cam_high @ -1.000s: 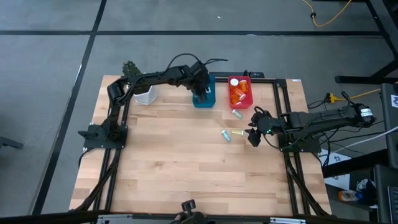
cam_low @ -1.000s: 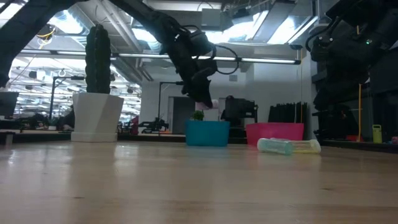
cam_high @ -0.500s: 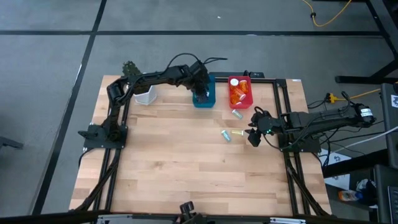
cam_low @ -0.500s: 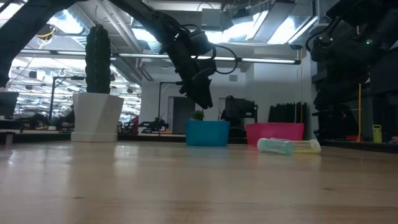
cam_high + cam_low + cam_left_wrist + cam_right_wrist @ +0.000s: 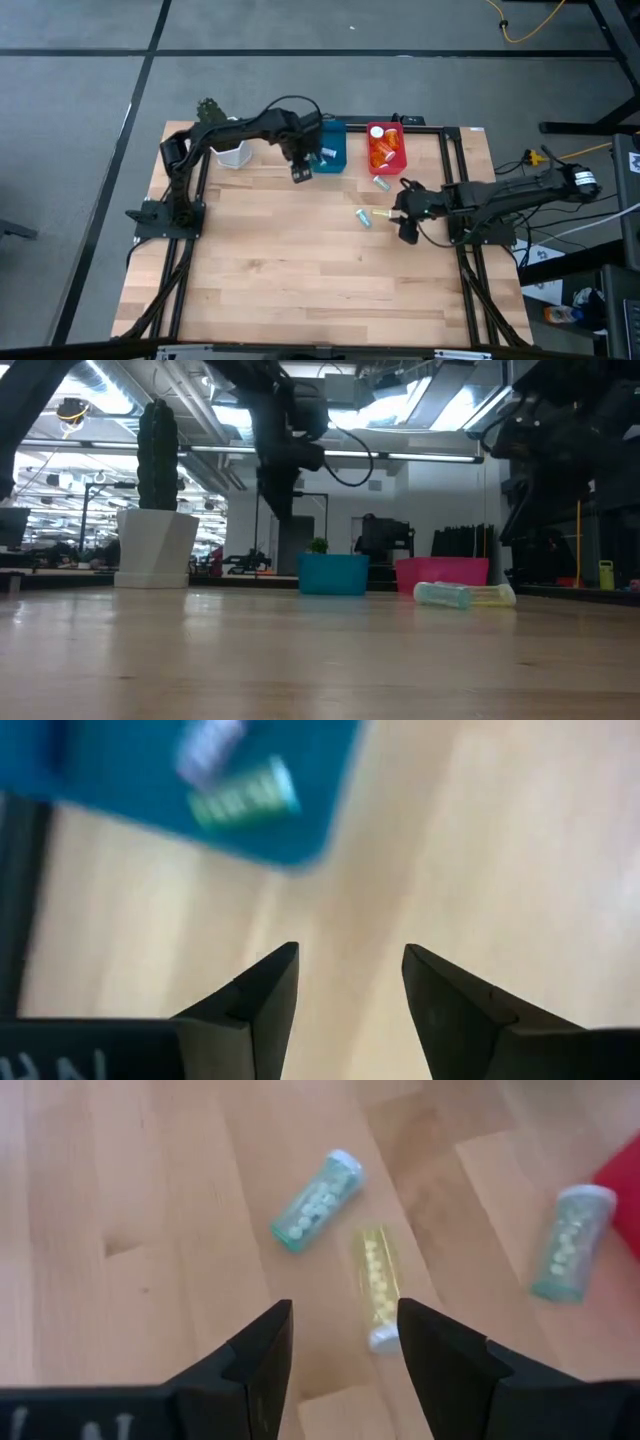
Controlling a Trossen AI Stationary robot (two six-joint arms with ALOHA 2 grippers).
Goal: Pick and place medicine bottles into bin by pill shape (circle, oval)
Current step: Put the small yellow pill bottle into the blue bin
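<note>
The blue bin (image 5: 329,146) stands at the table's far edge with small vials (image 5: 238,788) lying in it. The red bin (image 5: 387,147) beside it holds orange bottles (image 5: 381,152). A teal vial (image 5: 362,217), a yellowish vial (image 5: 381,212) and another teal vial (image 5: 381,183) lie on their sides on the table. My left gripper (image 5: 300,172) is open and empty, just off the blue bin's near left corner. My right gripper (image 5: 398,213) is open and empty, right of the yellowish vial (image 5: 375,1285), which lies just ahead of its fingers.
A white pot (image 5: 232,153) with a green plant (image 5: 208,108) stands at the far left; in the low view the pot (image 5: 155,548) is left of the bins. The wooden table (image 5: 300,270) stretches toward the near edge. Black frame rails run along both sides.
My left gripper has gone from above the blue bin toward the table's left and near edge, off the bin. A small pale thing at its fingertips a second ago no longer shows there. My right gripper has shifted a little toward the loose vials.
</note>
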